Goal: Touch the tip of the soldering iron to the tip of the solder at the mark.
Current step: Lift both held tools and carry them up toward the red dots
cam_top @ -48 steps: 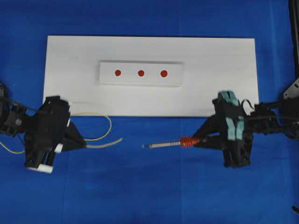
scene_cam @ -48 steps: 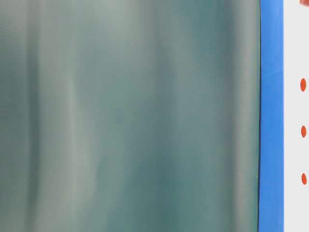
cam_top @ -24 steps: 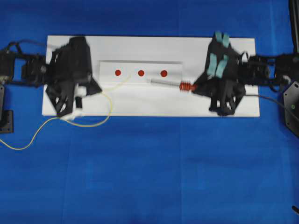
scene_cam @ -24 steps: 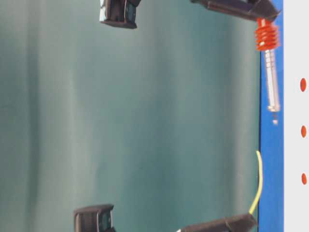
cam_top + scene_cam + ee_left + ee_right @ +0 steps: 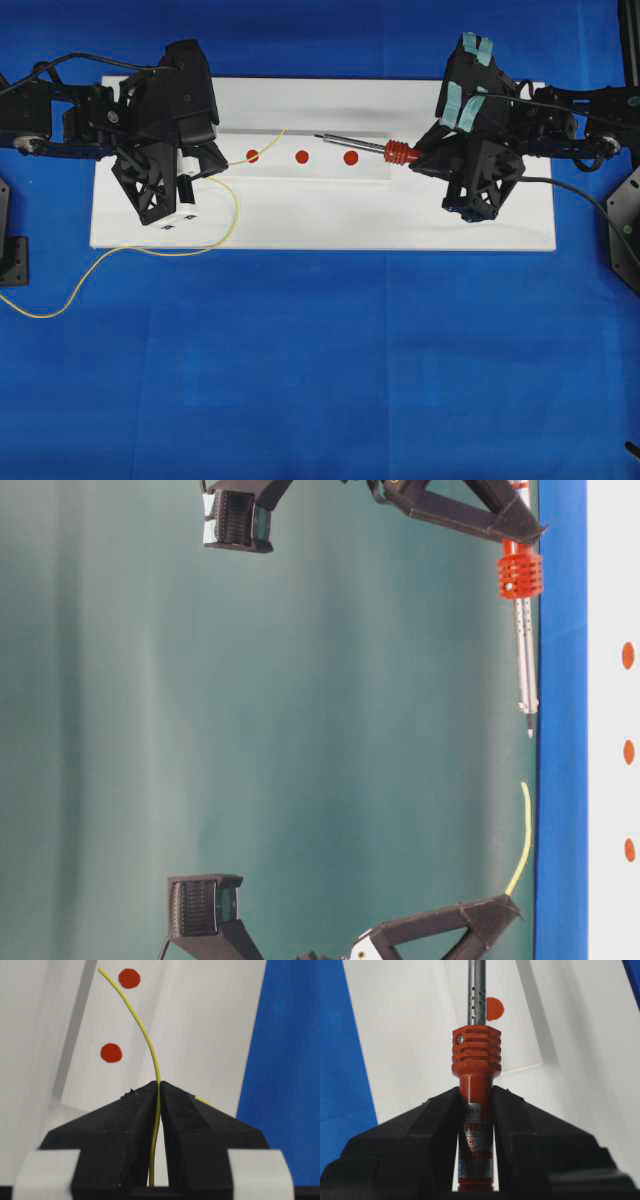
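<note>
My right gripper [image 5: 418, 157] is shut on the red handle of the soldering iron [image 5: 360, 145]. Its silver shaft points left, above the far edge of a raised white strip [image 5: 230, 172] bearing three red marks [image 5: 302, 156]. My left gripper [image 5: 224, 163] is shut on the yellow solder [image 5: 260, 148], whose free end rises toward the iron. At table level the iron [image 5: 523, 630] and solder [image 5: 522, 840] hang above the board, tips apart. The left wrist view shows the solder [image 5: 150, 1050] pinched at the jaw tips [image 5: 160, 1085]. In the right wrist view the jaws [image 5: 476, 1092] clamp the iron [image 5: 476, 1050].
The strip lies on a white board [image 5: 480, 230] on blue cloth [image 5: 330, 360]. The solder's long tail [image 5: 120, 255] loops off the board's front edge to the left. A black cord [image 5: 570, 195] trails right from the iron. Robot bases stand at both side edges.
Both arms moved level from above the blue cloth in front of the board and came over it. The iron and the solder now point at each other above the strip.
</note>
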Action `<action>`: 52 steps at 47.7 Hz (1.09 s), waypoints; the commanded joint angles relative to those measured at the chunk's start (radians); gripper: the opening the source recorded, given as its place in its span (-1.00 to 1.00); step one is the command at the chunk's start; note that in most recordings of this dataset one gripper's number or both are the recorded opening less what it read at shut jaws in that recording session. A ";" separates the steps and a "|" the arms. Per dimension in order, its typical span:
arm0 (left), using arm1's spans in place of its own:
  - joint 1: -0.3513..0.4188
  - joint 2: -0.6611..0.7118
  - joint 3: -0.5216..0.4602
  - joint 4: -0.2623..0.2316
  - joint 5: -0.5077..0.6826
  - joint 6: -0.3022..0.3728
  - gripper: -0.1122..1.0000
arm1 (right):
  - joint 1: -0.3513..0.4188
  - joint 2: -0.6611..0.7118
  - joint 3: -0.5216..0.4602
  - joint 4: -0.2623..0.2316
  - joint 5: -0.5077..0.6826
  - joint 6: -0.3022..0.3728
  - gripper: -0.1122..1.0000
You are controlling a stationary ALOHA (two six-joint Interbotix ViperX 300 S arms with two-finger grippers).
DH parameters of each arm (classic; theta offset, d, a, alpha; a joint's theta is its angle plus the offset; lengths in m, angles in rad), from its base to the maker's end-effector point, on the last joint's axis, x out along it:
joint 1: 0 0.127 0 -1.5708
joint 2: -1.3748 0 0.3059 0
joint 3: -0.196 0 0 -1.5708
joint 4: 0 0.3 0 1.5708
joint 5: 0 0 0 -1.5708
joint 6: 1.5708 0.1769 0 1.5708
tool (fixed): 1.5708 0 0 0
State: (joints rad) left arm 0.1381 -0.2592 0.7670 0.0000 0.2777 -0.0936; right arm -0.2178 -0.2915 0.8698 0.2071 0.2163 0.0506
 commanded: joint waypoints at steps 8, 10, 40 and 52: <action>0.000 -0.015 -0.006 0.003 0.018 -0.015 -0.75 | -0.003 -0.014 -0.026 -0.002 -0.002 0.002 -0.68; 0.000 -0.020 0.000 0.002 0.023 -0.020 -0.75 | -0.003 -0.014 -0.028 -0.002 -0.003 0.002 -0.68; -0.051 0.023 0.104 0.002 -0.057 -0.135 -0.75 | -0.003 -0.014 -0.026 -0.002 -0.005 0.002 -0.68; -0.048 0.038 0.107 0.000 -0.058 -0.133 -0.75 | -0.003 -0.014 -0.026 -0.002 -0.006 0.003 -0.68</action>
State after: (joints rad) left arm 0.0905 -0.2132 0.8820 0.0000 0.2255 -0.2286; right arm -0.2194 -0.2915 0.8713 0.2071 0.2178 0.0522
